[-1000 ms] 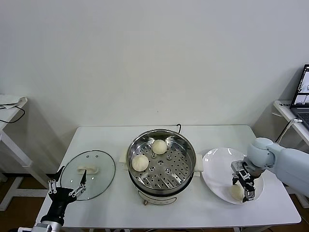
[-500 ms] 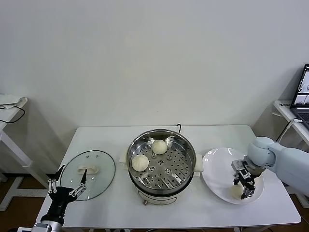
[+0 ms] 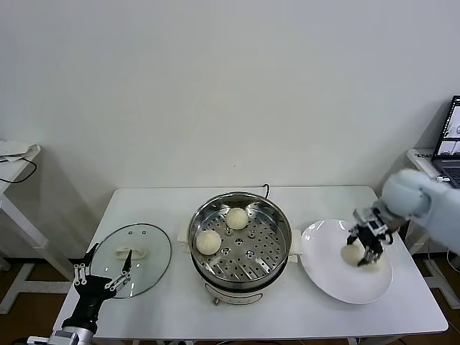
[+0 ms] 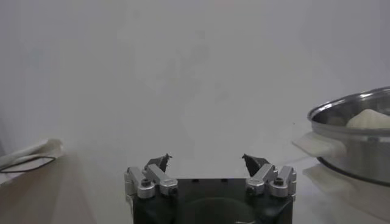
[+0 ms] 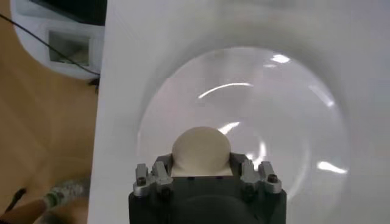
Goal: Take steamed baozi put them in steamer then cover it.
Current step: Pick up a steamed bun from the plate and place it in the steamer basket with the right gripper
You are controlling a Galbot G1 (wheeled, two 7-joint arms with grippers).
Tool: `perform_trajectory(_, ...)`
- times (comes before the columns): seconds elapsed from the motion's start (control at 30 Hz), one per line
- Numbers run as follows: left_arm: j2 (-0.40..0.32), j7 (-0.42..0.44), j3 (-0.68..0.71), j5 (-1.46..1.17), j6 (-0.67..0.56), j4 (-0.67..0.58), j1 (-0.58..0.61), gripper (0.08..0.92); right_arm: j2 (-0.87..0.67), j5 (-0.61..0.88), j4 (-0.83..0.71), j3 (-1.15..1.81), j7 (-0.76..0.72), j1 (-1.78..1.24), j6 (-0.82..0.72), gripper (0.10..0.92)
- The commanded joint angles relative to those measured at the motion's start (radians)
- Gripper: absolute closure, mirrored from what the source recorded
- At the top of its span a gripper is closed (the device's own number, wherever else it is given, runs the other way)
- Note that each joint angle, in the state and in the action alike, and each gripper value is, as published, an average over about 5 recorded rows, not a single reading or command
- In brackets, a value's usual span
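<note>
Fingertips of the right end effector (image 3: 365,253) were buried behind the bao (image 5: 201,150) they clamped, held above the plate (image 3: 327,269) on the right of the desk (image 3: 165,302); the wrist view cut off the bun's lower half. Two more baozi (image 3: 208,242) sat on the perforated tray inside the steamer (image 3: 240,244) at centre, whose near rim hid part of the tray. Its glass cover (image 3: 133,259) lay flat on the desk's left, partly masked by the left end effector (image 3: 100,276), parked at the near edge with prongs spread wide. A laptop (image 3: 451,144) was cropped at far right.
</note>
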Motion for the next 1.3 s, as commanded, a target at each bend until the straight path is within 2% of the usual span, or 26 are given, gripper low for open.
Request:
perform_trajectory(0.03, 0.007, -0.003, 0.005, 0.000, 0.003, -0.014, 0.003, 0.177, 0.062, 0.112, 0.120, -0.206, -0.018, 0.482, 0.107, 0.397)
perform_trajectory(0.23, 0.006, -0.003, 0.003, -0.003, 0.005, -0.024, 0.004, 0.177, 0.204, 0.103, 0.166, -0.298, -0.007, 0.650, 0.272, 0.394)
perform_trajectory(0.57, 0.002, 0.002, -0.013, -0.012, 0.008, -0.030, 0.003, 0.177, 0.473, -0.007, 0.156, -0.343, 0.092, 0.646, 0.495, 0.389)
perform_trajectory(0.93, 0.000, 0.007, -0.037, -0.023, 0.009, -0.021, -0.002, 0.177, 0.587, -0.171, 0.142, -0.337, 0.167, 0.450, 0.565, 0.389)
perform_trajectory(1.3, -0.002, 0.013, -0.062, -0.025, 0.006, -0.003, -0.006, 0.177, 0.625, -0.212, 0.138, -0.321, 0.177, 0.332, 0.572, 0.389)
